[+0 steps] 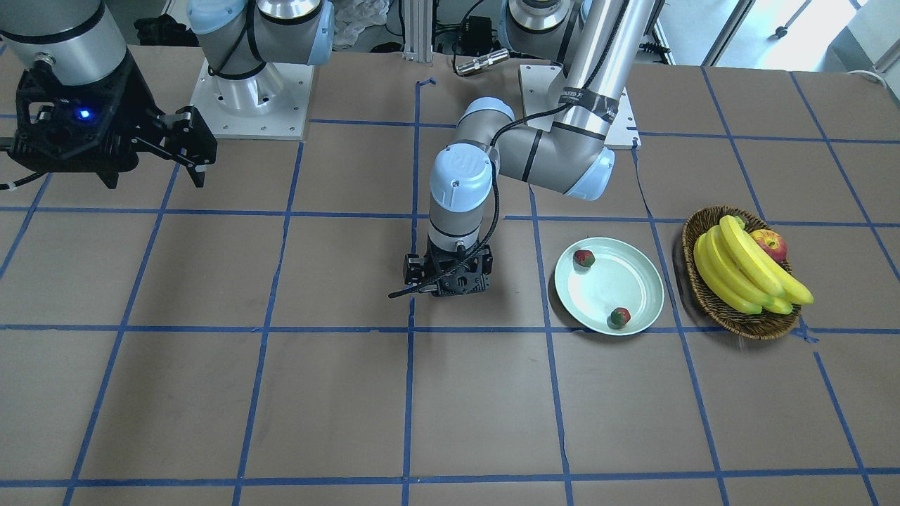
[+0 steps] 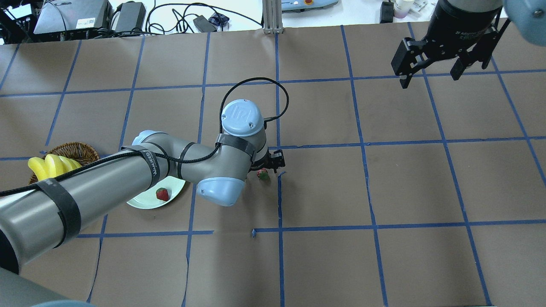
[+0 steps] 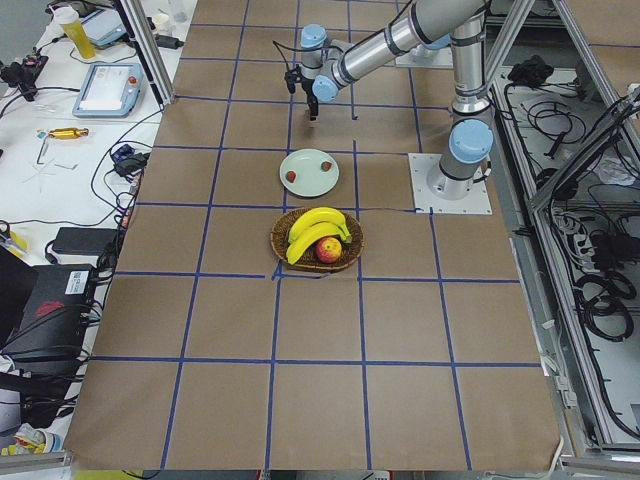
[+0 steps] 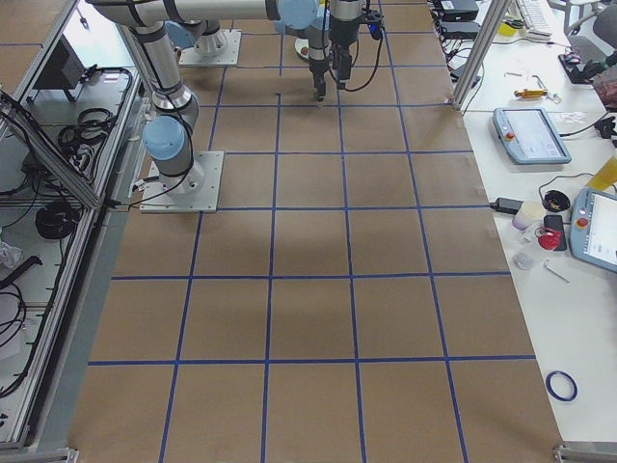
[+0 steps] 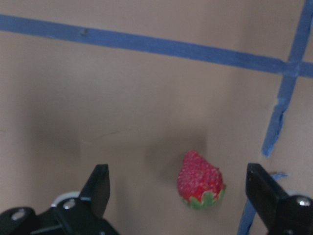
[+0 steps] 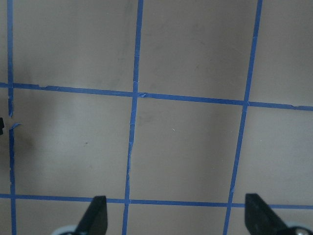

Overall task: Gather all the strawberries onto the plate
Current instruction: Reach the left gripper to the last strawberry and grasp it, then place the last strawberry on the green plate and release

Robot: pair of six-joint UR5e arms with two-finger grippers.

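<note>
Nearest you, in the left wrist view, the left gripper (image 5: 177,172) stands wide open and empty. Its jaws straddle a strawberry (image 5: 200,181) that lies on the table (image 1: 351,393), nearer one finger than the other and touching neither.

That is the last one out. The plate (image 1: 633,270) holds a second strawberry (image 1: 584,258) by the rim nearest the robot and a third strawberry (image 1: 619,317) at the opposite rim. I'd judge you two-thirds done: what's left is a close, a lift and a short carry to the plate.

The right gripper (image 6: 176,210) hangs high, well apart, open too and holding nothing.

The table is brown paper gridded with blue tape. A basket (image 1: 710,299) of bananas (image 1: 745,270) and an apple (image 1: 770,244) sits just beside the plate. Benches with cables and pendants flank the table.
</note>
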